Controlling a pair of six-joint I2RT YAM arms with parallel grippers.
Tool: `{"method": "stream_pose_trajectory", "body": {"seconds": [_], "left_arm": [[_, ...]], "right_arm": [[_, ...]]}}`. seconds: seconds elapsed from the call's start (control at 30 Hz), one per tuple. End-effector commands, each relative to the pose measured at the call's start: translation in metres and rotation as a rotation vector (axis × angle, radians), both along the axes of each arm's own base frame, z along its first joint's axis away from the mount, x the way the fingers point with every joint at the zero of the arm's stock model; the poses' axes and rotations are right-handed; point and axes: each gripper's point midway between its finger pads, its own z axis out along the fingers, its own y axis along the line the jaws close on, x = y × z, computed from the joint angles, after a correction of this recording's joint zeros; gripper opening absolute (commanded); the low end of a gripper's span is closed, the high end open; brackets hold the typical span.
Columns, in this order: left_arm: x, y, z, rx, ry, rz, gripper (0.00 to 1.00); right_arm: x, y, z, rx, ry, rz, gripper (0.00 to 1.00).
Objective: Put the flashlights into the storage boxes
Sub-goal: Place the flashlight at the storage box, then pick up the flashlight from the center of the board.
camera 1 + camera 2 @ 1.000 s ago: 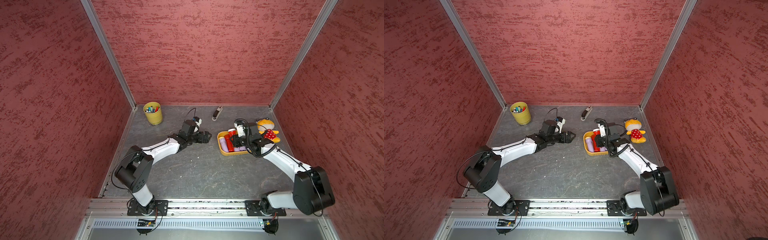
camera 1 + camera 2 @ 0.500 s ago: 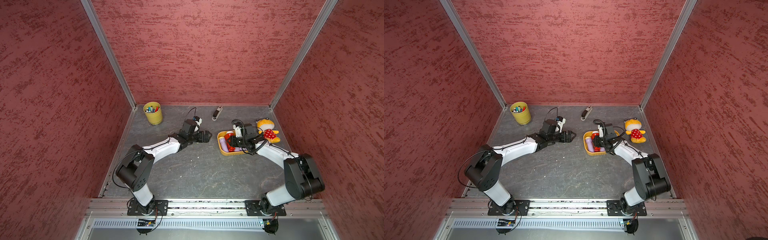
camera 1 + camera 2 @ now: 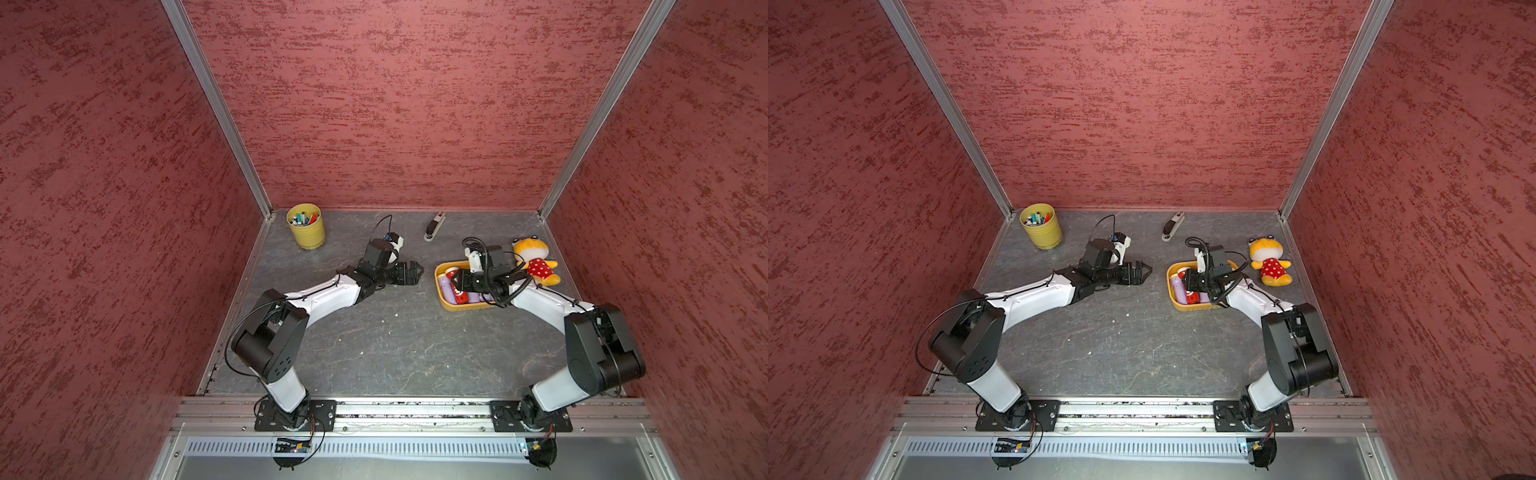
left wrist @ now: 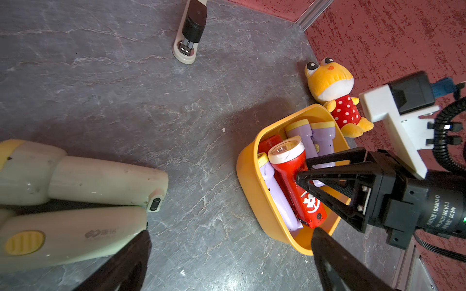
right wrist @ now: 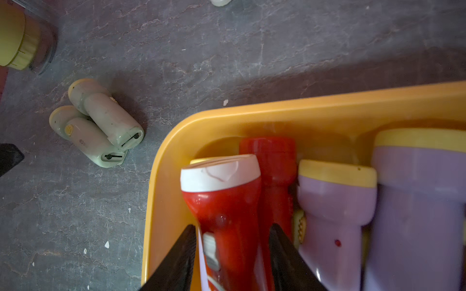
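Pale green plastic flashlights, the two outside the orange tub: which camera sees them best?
The right wrist view: both pale green plastic flashlights lie whole, side by side. The left wrist view is closer, but the picture's edge cuts them off. In both top views the left arm hides them.

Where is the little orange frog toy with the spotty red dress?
In both top views the frog toy lies on the table, far back on the robot's right side, just past the far right corner of the orange tub.
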Motion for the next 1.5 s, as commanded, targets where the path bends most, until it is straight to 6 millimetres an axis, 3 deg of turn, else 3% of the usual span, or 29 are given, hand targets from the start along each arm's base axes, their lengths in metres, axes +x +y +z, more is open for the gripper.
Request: {"method": "stream_pose_trajectory", "body": {"seconds": [0.0,0.23,0.43,0.7,1.03,1.37,1.47], "left_arm": [[0.001,0.004,0.002,0.003,-0.005,0.010,0.99],[0.001,0.005,0.001,0.004,0.000,0.012,0.99],[0.001,0.005,0.002,0.002,-0.001,0.013,0.99],[0.002,0.011,0.007,-0.005,-0.012,0.026,0.99],[0.009,0.032,0.003,-0.014,0.022,0.068,0.99],[0.011,0.069,-0.001,-0.017,0.052,0.159,0.99],[0.008,0.087,-0.003,-0.017,0.057,0.200,0.99]], "right_arm": [[0.009,-0.004,0.013,-0.019,-0.031,-0.022,0.47],[-0.002,0.010,0.014,0.055,0.021,0.022,0.42],[-0.006,-0.006,0.020,-0.005,0.014,-0.037,0.48],[-0.008,-0.010,0.046,-0.024,-0.063,-0.063,0.53],[-0.007,0.003,0.082,-0.086,-0.171,-0.021,0.55],[0.018,0.047,0.130,-0.122,-0.318,0.106,0.56],[0.029,0.070,0.120,-0.135,-0.308,0.166,0.56]]}}
